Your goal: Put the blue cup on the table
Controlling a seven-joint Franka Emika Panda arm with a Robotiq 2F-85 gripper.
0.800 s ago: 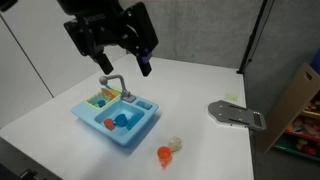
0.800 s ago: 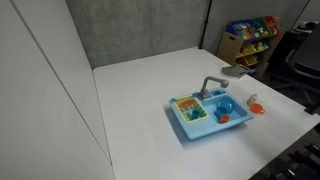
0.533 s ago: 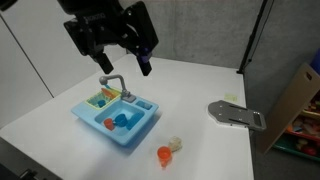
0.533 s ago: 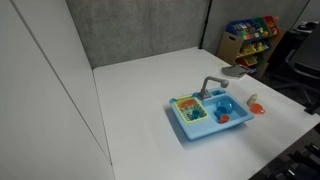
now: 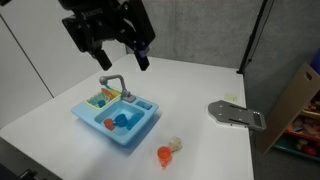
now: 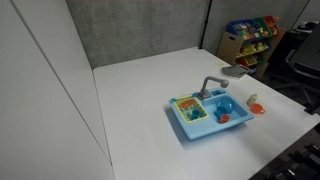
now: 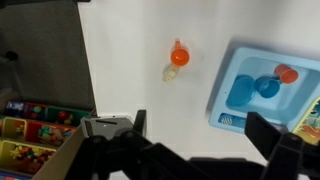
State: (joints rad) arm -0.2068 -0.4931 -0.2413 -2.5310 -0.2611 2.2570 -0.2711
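The blue cup lies in the big bowl of the light-blue toy sink, next to a small red thing. It is not out on the white surface yet. Nothing down there has moved since a moment ago. Only my tool has moved a little. It hangs high over the sink, spread wide, holding nothing. The sink's small left part holds yellow and green bits. An orange cup lies on the surface, near and right of the sink.
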